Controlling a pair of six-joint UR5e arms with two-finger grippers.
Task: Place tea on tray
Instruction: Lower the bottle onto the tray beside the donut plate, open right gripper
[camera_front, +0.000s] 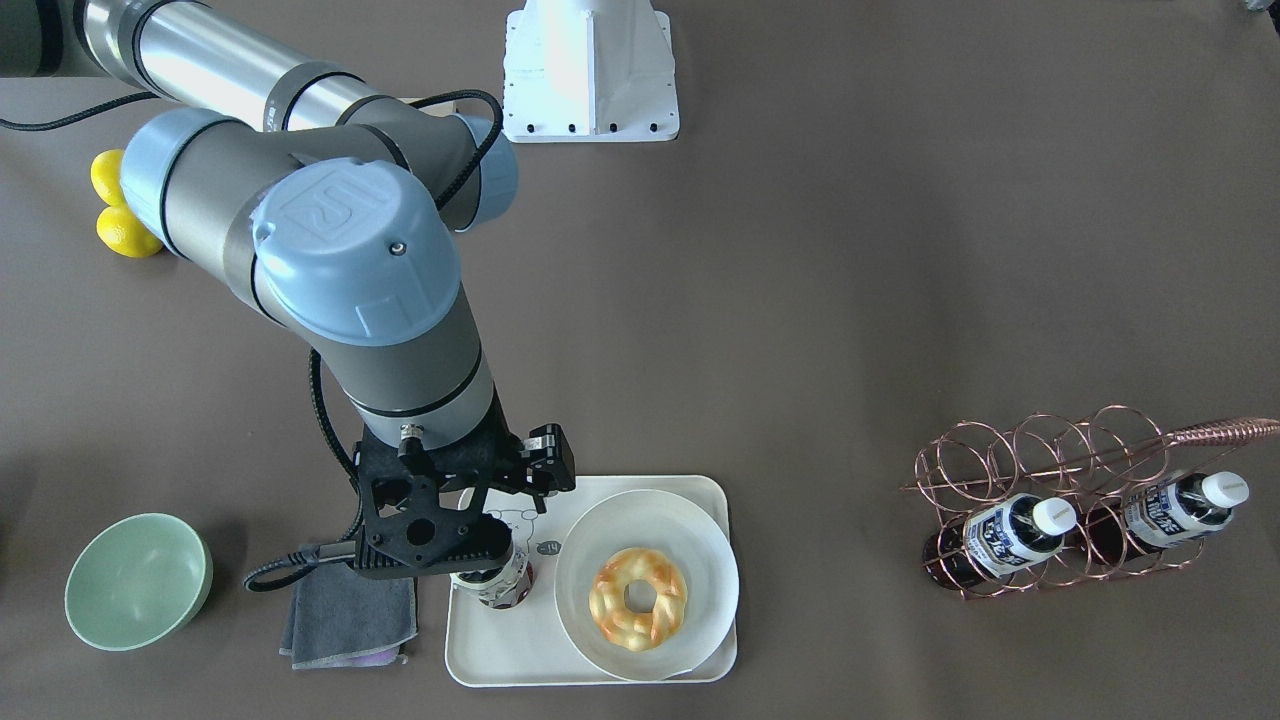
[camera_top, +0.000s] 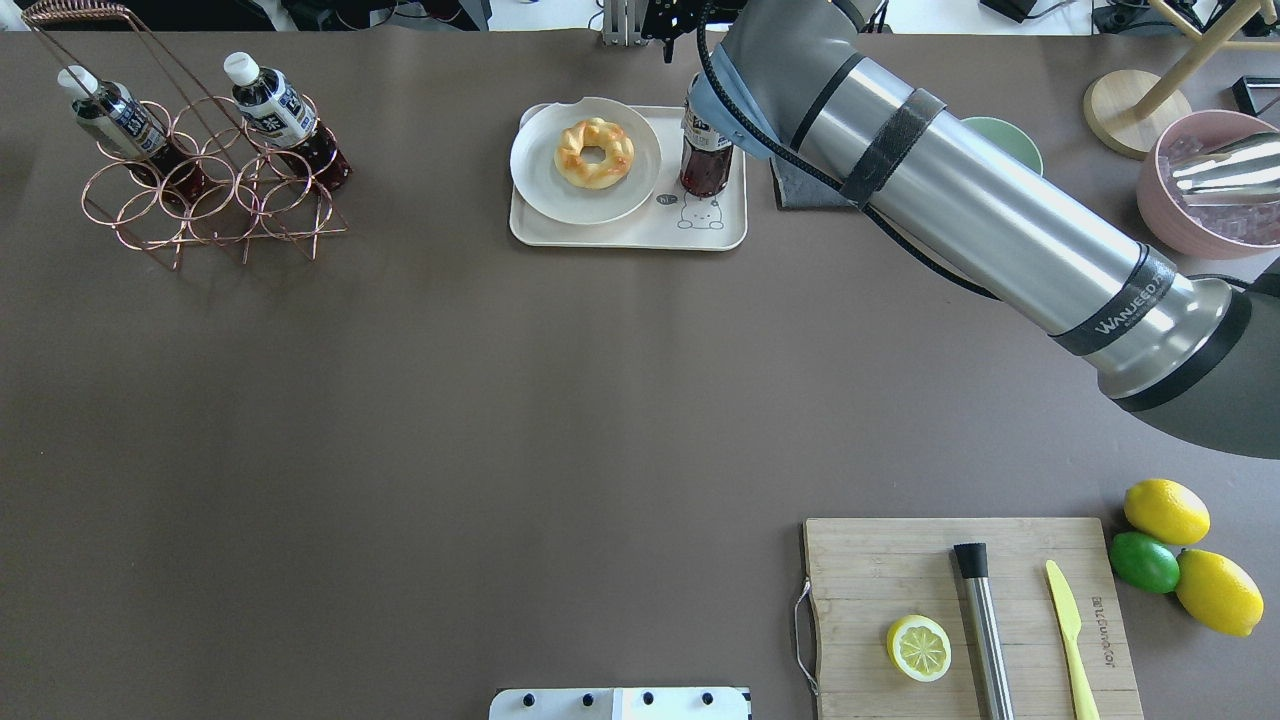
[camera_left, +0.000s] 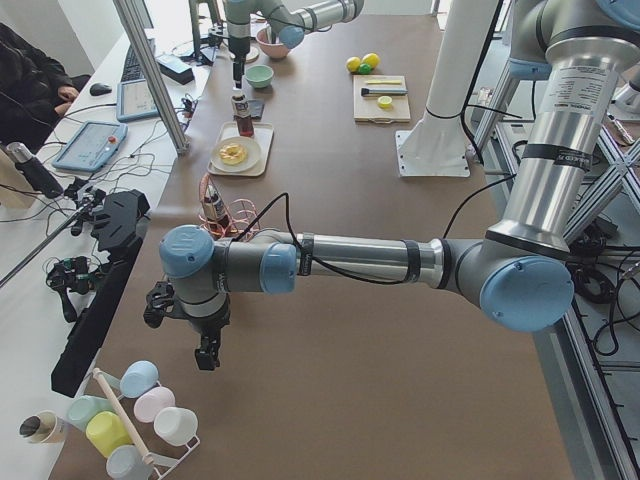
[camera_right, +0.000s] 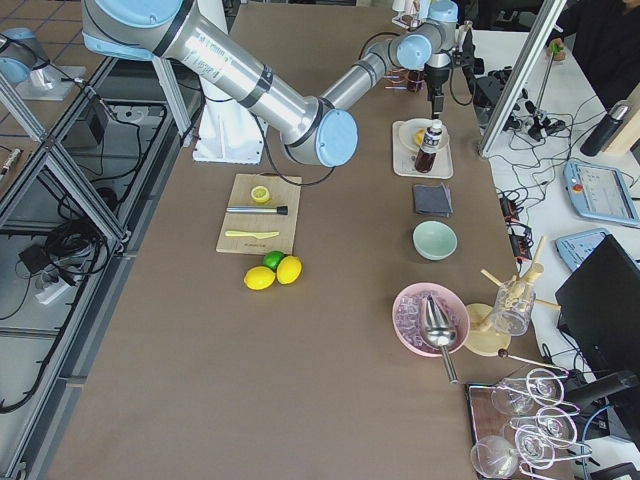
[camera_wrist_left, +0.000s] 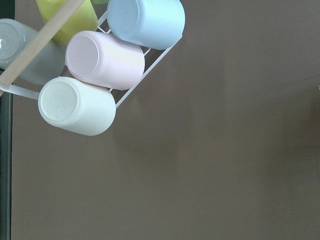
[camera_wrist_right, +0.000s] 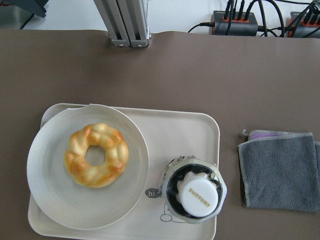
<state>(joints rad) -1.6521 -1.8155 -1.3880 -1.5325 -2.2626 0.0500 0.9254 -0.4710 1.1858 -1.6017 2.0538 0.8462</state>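
The tea (camera_front: 497, 582) is a small bottle of dark drink with a white cap. It stands upright on the cream tray (camera_front: 520, 650), beside the bear drawing. In the right wrist view the tea (camera_wrist_right: 195, 196) shows from straight above on the tray (camera_wrist_right: 175, 130). My right gripper (camera_right: 437, 105) hangs just above the cap, apart from it, and looks open and empty. My left gripper (camera_left: 207, 356) hovers high over bare table near the cup rack, far from the tray. It is open.
A white plate with a doughnut (camera_front: 637, 597) fills the tray's other half. A grey cloth (camera_front: 350, 620) and a green bowl (camera_front: 137, 580) lie beside the tray. A copper wire rack (camera_front: 1060, 470) holds two lookalike bottles. A cutting board (camera_top: 1010, 535) and a cup rack (camera_wrist_left: 95, 65) lie further off.
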